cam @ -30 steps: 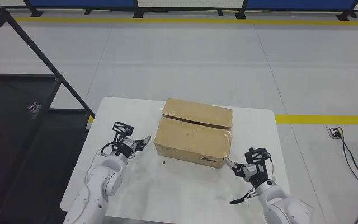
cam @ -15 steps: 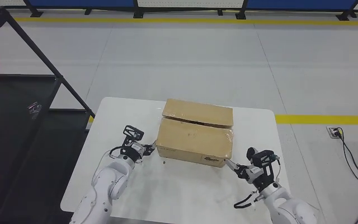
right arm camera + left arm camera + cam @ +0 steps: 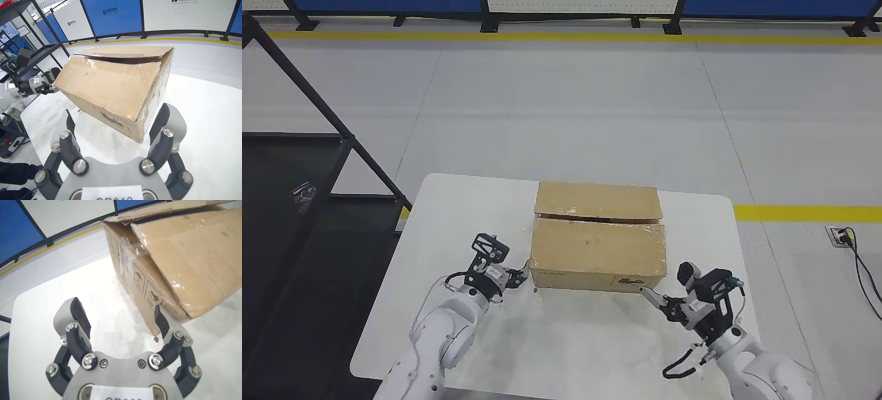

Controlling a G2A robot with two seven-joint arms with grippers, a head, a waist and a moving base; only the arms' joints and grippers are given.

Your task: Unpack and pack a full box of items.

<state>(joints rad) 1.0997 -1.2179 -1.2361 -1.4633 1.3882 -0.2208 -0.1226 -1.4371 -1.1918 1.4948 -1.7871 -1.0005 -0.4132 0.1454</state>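
Note:
A brown cardboard box (image 3: 597,240) stands in the middle of the white table (image 3: 572,345). Its top flaps lie nearly closed with a narrow gap between them, and torn clear tape hangs at the edges. The contents are hidden. My left gripper (image 3: 514,277) is open at the box's near left corner. In the left wrist view, one pad of this gripper (image 3: 116,304) sits close against the end wall of the box (image 3: 170,256). My right gripper (image 3: 654,297) is open at the near right corner, and in the right wrist view that gripper (image 3: 116,110) straddles the corner of the box (image 3: 113,85).
A small brown scrap (image 3: 156,339) lies on the table by the box's near left corner. A black metal rack (image 3: 302,200) stands left of the table. Bare table surface lies in front of the box and at both sides.
The box has turned to sit square with the table's front edge. My left gripper moved right, up to the box's near left corner. The right gripper shifted slightly towards the table's front edge.

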